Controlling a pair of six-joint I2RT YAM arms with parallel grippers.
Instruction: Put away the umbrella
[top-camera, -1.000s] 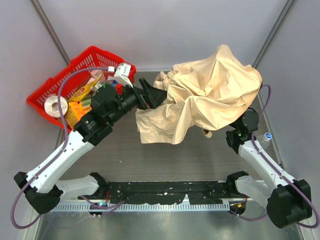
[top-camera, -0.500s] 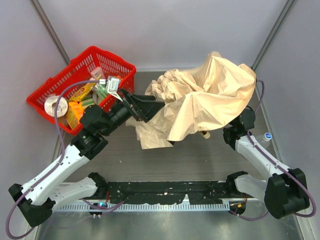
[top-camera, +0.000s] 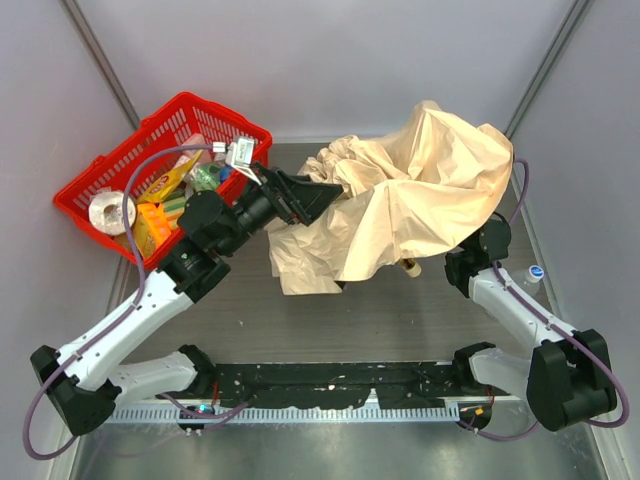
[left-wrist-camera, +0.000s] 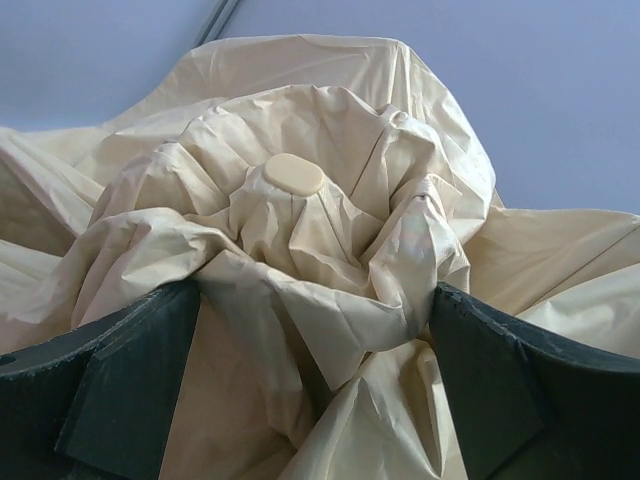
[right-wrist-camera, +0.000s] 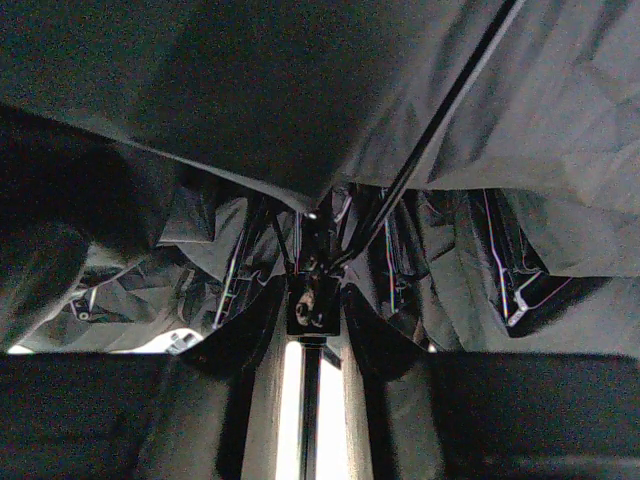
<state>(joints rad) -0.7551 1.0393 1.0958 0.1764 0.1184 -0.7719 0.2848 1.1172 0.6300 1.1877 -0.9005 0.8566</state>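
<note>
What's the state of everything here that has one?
umbrella: half collapsed, canopy crumpled, not yet folded.
left gripper: open, jaws straddling the bunched canopy top.
right gripper: shut on the umbrella shaft, under the canopy.
red basket: upright, holding assorted items.

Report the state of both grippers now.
Left gripper: open, jaws wide, bunched umbrella fabric between them.
Right gripper: closed on the umbrella's shaft, under the canopy.
</note>
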